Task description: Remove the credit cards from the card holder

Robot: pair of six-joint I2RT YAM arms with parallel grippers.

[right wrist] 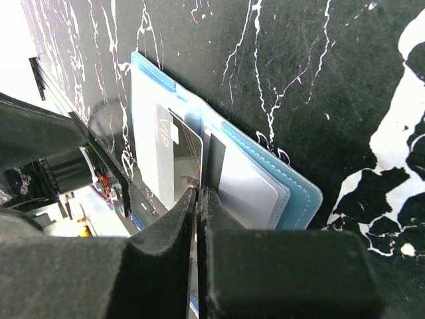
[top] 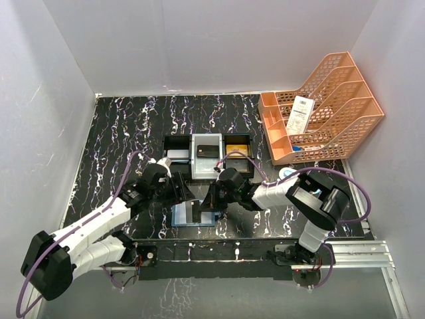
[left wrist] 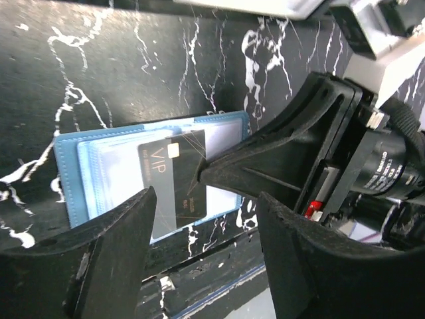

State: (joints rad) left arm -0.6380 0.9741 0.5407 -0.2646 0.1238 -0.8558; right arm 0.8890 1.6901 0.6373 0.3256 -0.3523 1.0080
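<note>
The teal-blue card holder [top: 182, 218] lies open on the black marbled table near the front edge, its clear pockets up [left wrist: 99, 174]. A black credit card marked VIP [left wrist: 174, 181] sticks partly out of an inner pocket. My right gripper [right wrist: 199, 191] is shut on that card's edge; in the top view it comes in from the right [top: 210, 201]. My left gripper [left wrist: 206, 199] hovers open above the back left part of the holder, with nothing between its fingers. A pale grey pocket panel [right wrist: 249, 189] shows beside the card.
A black-and-white three-compartment tray [top: 192, 174] behind the holder has cards in its compartments. An orange file rack [top: 345, 116] with a white barcoded slip [top: 302, 113] stands at the back right. A small white-and-blue oval case [top: 287, 174] lies near my right arm.
</note>
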